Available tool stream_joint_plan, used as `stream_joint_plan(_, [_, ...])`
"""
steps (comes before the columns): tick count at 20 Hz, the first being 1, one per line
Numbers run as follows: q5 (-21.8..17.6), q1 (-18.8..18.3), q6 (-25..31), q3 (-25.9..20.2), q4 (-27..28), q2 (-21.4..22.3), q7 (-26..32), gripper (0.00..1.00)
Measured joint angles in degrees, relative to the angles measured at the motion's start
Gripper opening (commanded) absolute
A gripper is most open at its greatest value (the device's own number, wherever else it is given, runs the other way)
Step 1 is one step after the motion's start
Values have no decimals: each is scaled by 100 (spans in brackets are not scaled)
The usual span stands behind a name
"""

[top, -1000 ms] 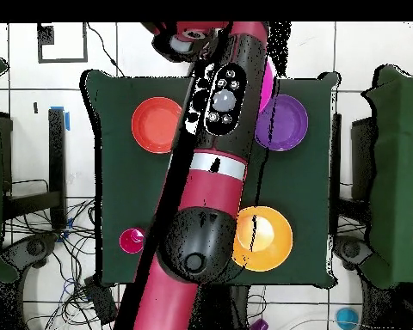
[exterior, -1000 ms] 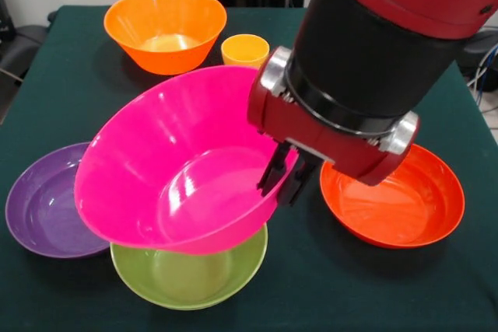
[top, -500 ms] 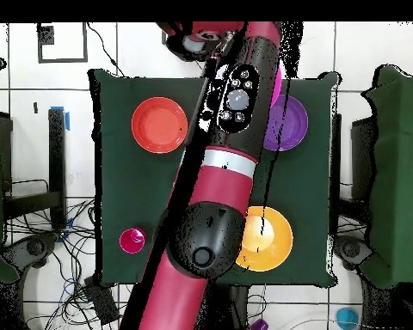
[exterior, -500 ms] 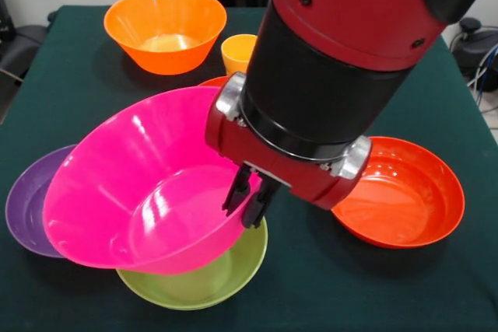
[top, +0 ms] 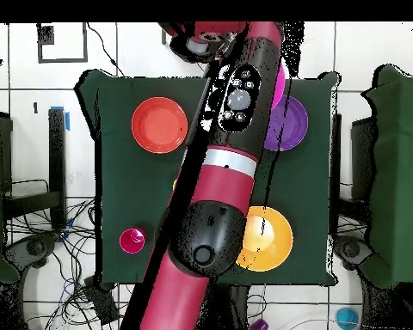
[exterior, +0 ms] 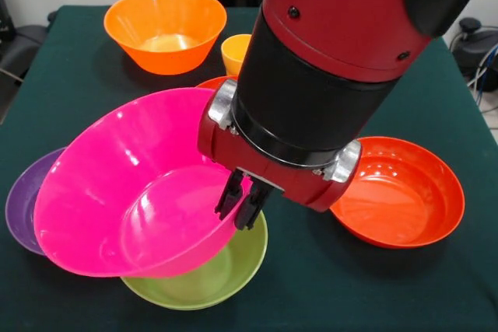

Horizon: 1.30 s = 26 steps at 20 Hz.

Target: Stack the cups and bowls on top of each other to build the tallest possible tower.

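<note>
In the front view my gripper (exterior: 240,207) is shut on the right rim of the big magenta bowl (exterior: 132,184). It holds the bowl tilted, just above the lime-green bowl (exterior: 214,274) at the table's near edge; I cannot tell whether the two touch. The purple bowl (exterior: 22,196) lies half hidden behind the magenta one at the left. The deep orange bowl (exterior: 165,27) and the yellow-orange cup (exterior: 237,50) stand at the far side. In the overhead view the arm (top: 231,112) hides the gripper; a sliver of the magenta bowl (top: 281,79) shows.
A shallow red-orange bowl (exterior: 401,192) lies right of the gripper in the front view, left of the arm in the overhead view (top: 159,125). A second red-orange rim (exterior: 215,81) peeks out behind the magenta bowl. Overhead, the purple bowl (top: 293,123), the orange bowl (top: 268,239) and a small magenta round thing (top: 131,240) show.
The gripper has carried the magenta bowl leftward and lower in the front view, closer over the green bowl. The bowl now covers more of the purple bowl.
</note>
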State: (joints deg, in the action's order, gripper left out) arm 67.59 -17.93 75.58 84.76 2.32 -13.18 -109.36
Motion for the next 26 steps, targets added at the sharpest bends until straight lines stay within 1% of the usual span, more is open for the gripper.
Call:
stream_joint_plan(3, [0, 0, 0, 0, 0, -10, 100, 0])
stream_joint_plan(18, [-33, 0, -7, -30, -1, -65, 105, 0])
stream_joint_plan(22, [-164, 15, -7, -161, -1, -66, 105, 0])
stream_joint_plan(26, [-390, 41, -7, -388, -2, -66, 105, 0])
